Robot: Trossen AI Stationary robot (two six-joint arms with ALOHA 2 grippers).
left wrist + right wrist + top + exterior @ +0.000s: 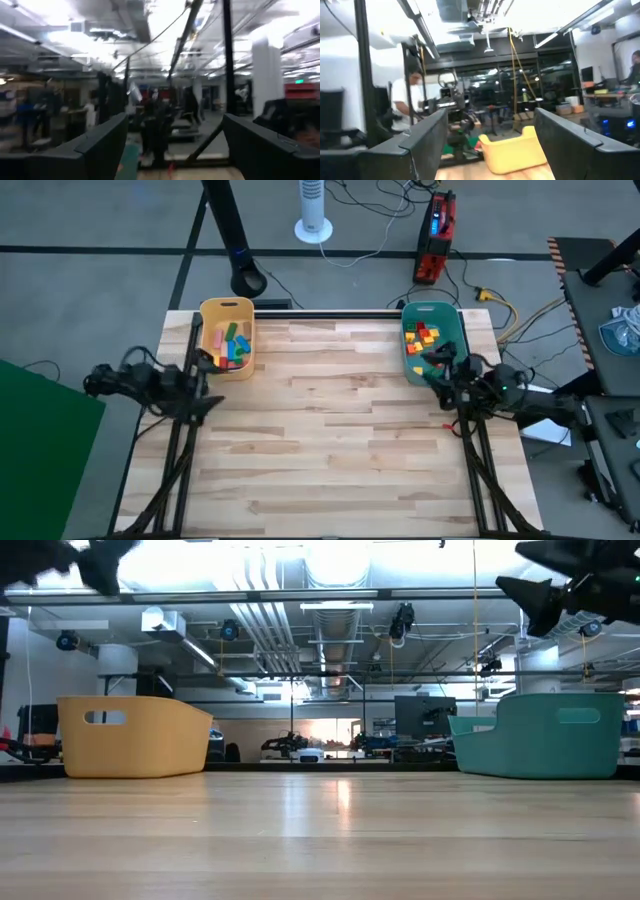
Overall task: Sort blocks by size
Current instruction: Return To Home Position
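The blocks lie in two bins at the table's far side. Green, pink, blue and orange blocks (233, 345) fill the yellow bin (209, 316) at the far left. Red, yellow and green blocks (422, 337) fill the teal bin (452, 320) at the far right. My left gripper (208, 362) hangs open above the table beside the yellow bin's near left corner, nothing between its fingers (100, 142). My right gripper (434, 363) is open above the teal bin's near end, also with nothing between its fingers (427, 135).
The bare wooden tabletop (330, 440) stretches between and in front of the bins. In the low view the yellow bin (130, 735) and teal bin (545, 735) stand at the far edge, with both grippers high above them. A person shows in the room beyond.
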